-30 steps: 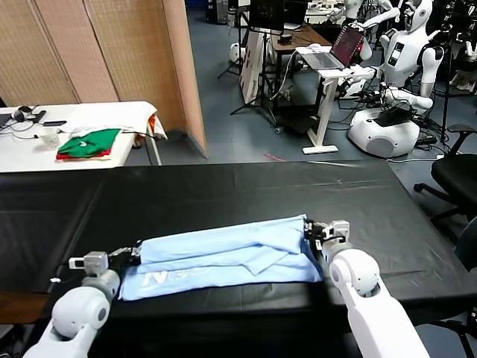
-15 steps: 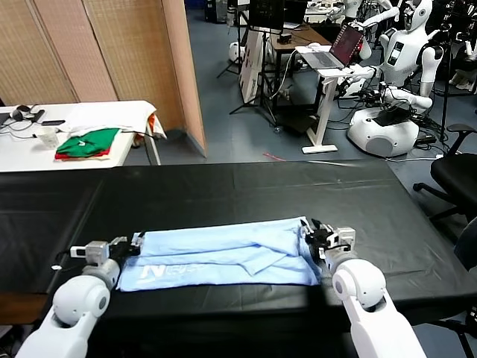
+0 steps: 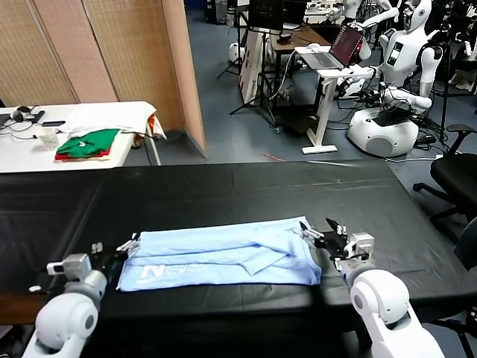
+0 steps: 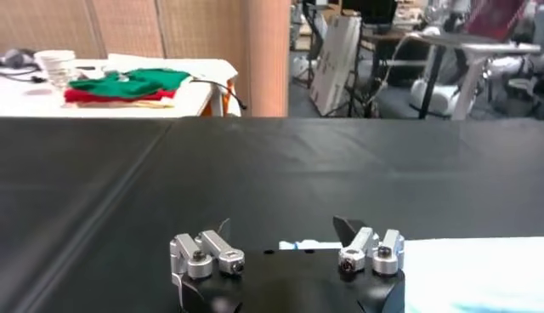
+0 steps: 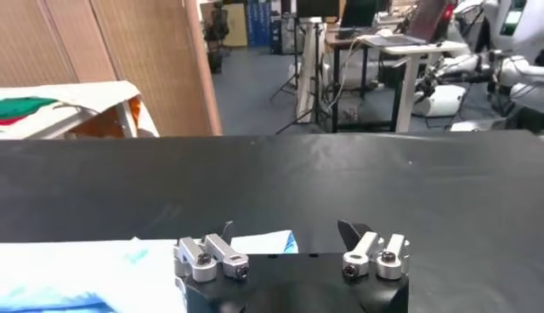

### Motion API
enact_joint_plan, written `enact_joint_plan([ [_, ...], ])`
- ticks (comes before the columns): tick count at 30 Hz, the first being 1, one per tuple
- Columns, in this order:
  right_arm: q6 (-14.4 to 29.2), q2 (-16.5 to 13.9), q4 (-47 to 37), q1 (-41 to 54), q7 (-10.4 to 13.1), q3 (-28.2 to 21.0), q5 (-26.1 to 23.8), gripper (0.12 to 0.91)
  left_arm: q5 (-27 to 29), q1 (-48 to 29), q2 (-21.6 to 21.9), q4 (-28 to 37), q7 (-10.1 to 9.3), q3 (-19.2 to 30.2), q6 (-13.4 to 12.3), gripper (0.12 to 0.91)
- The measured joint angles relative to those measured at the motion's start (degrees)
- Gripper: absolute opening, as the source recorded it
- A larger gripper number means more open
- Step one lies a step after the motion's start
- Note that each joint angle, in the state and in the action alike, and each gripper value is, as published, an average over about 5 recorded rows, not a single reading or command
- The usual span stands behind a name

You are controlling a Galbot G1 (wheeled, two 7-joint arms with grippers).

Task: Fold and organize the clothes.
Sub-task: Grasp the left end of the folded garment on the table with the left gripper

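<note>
Left gripper (image 3: 115, 250): stood at the left end of the garment, just beside it, fingers spread wide and holding nothing.
Garment: the pale sky-blue short-sleeved T-shirt of thin soft fabric (image 3: 223, 253) lay as a long folded band across the near part of the table, white lettering toward its left end, a loose flap showing right of the middle.
Right gripper (image 3: 325, 235): stood at the right end of the band, fingers spread wide and empty, tips close to the cloth edge.
Risk: judged that the loose flap could slip open, the thin fabric being unpinned; a fingertip might also snag an end and drag the fold askew.
Surface: black cloth-covered table (image 3: 223, 190), faintly creased.
Room: woven partition panels (image 3: 97, 52) at the back left, a white side table (image 3: 82, 119) bearing folded green and red garments (image 3: 88, 143), a white humanoid robot (image 3: 399, 71) at the back right.
</note>
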Motion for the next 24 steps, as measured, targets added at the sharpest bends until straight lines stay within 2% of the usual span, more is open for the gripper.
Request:
enact_joint_plan([
  [6,-0.01,0.02,0.32,-0.22,0.04,0.16,-0.09,0.907,0.72,-0.54,-1.17,1.24,0.38,0.74,-0.45,0.901],
  [15,0.02,0.37,0.18,-0.23,-0.07,0.27,-0.44,0.907,-0.72,-0.85,-1.38,2.9,1.39,0.74,-1.01,0.827],
  [19,0.07,0.6,0.05,-0.23,-0.32,0.04,-0.74,0.907,-0.3,-0.99,-1.88,3.35,1.51,1.02,-1.06,0.744],
  [24,0.2,0.65,-0.01,-0.25,-0.79,0.07,-1.18,0.907,0.22,-0.84,-2.85,3.77,1.54,1.37,-1.21,0.545],
])
